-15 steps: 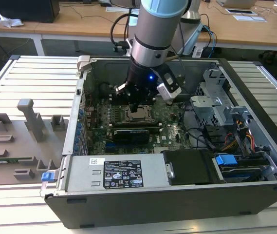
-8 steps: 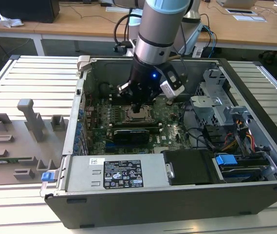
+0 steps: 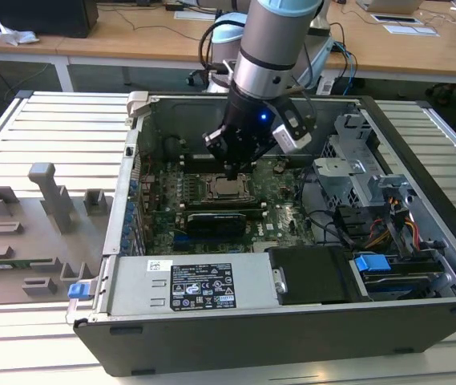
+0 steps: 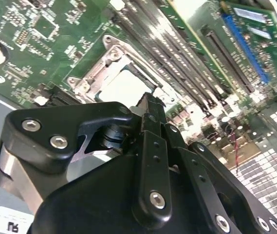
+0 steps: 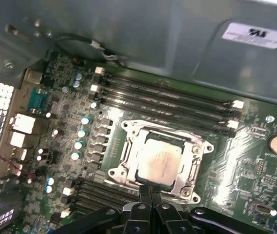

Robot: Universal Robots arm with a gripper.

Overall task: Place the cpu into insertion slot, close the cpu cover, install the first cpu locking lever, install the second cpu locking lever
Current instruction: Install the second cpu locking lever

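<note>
First wrist view shows my gripper (image 5: 150, 192) at the lower middle of the frame, fingers pinched together and holding nothing. Directly above their tips, near the centre, the cpu (image 5: 160, 160) lies flat in the insertion slot (image 5: 123, 163), cover already closed.

The cpu (image 5: 160, 160) I see as a small flat square chip with a pale silvery-grey metal top, lying flat and face-up inside the insertion slot (image 5: 128, 127). That slot is a square socket with a bright metal frame around it, set into the green motherboard between rows of long black memory slots. The frame sits down around the chip's edges, leaving its top showing through the middle. In the exterior view the cpu (image 3: 228, 188) and the insertion slot (image 3: 210, 191) lie level near the board's centre.
</note>
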